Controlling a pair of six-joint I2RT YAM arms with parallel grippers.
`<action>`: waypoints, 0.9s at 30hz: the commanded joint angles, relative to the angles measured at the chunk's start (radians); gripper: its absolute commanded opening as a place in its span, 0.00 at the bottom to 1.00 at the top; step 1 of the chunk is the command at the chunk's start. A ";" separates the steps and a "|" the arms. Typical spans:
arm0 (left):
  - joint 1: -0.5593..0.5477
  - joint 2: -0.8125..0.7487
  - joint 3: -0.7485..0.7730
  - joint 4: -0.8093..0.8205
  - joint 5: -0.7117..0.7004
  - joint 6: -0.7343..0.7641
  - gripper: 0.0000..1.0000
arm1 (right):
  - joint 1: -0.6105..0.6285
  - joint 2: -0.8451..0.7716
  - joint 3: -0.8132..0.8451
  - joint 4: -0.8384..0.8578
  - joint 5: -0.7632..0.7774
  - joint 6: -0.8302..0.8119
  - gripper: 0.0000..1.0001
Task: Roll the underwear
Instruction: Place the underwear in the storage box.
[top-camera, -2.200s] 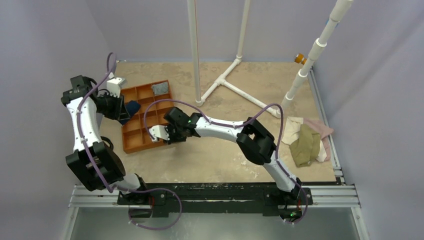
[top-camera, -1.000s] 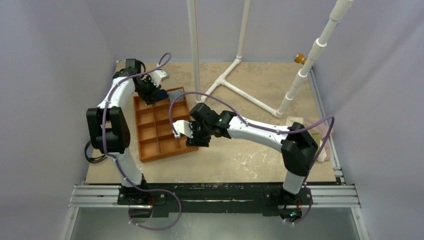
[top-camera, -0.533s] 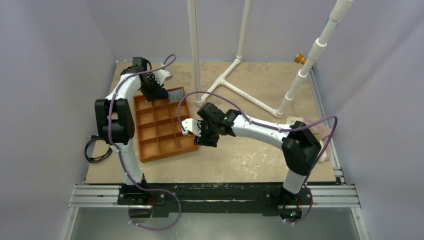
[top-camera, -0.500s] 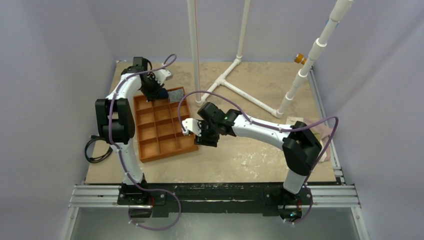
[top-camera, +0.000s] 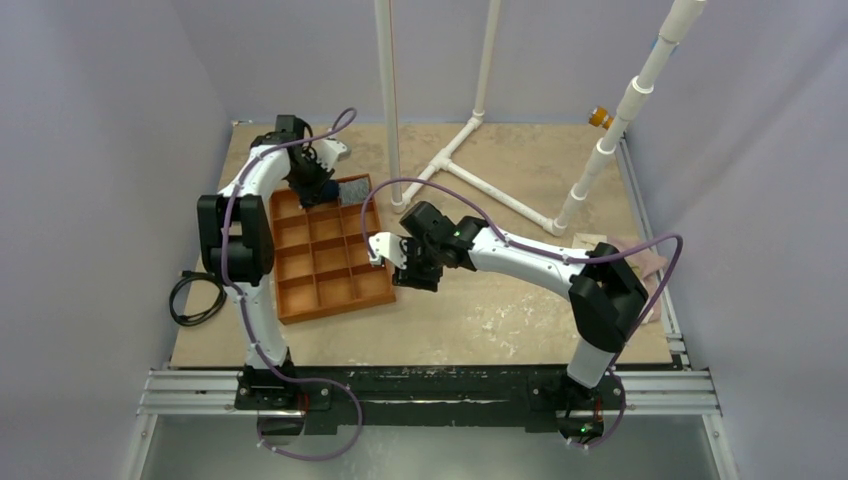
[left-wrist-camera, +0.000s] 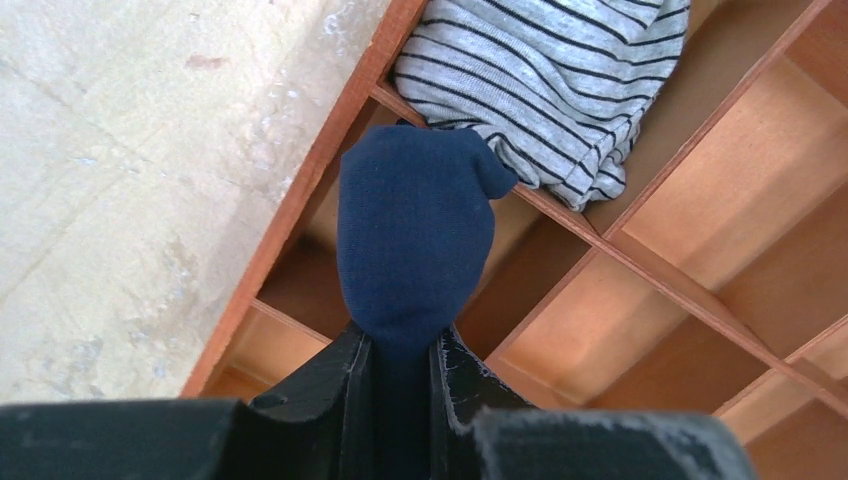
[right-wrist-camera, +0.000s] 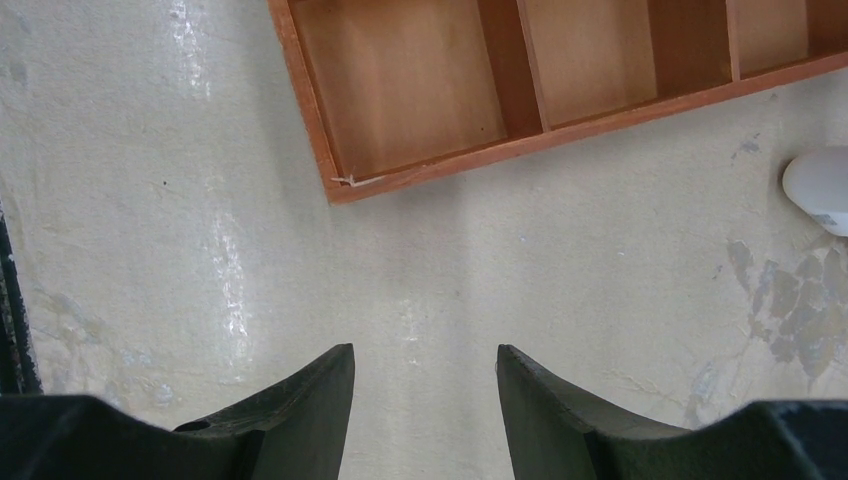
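the left fingers (left-wrist-camera: 358, 362) are pinching the underwear (left-wrist-camera: 415, 230), closed tight on one end of it. the underwear is bunched into a plain navy bundle that is sticking out from the fingertips over the far row of the orange tray (top-camera: 335, 301), above the compartment next to the counter (right-wrist-camera: 520, 260) edge of the tray. its free end is reaching the wooden divider beside a grey striped cloth (left-wrist-camera: 560, 70) that is lying in the neighbouring compartment; whether the two are touching cannot be told. the right fingers (right-wrist-camera: 338, 372) are standing apart with nothing between them, hovering over bare counter just outside a near corner of the tray, well apart from the underwear.
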 joint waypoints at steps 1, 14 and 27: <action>-0.019 -0.015 0.027 -0.032 0.016 -0.099 0.00 | -0.004 -0.031 -0.016 0.010 -0.001 0.012 0.53; 0.002 -0.147 -0.044 0.028 -0.007 -0.233 0.00 | -0.008 -0.024 -0.022 0.007 -0.002 0.014 0.53; 0.002 -0.043 0.003 0.042 -0.017 -0.263 0.00 | -0.010 -0.021 -0.033 0.001 0.005 0.015 0.53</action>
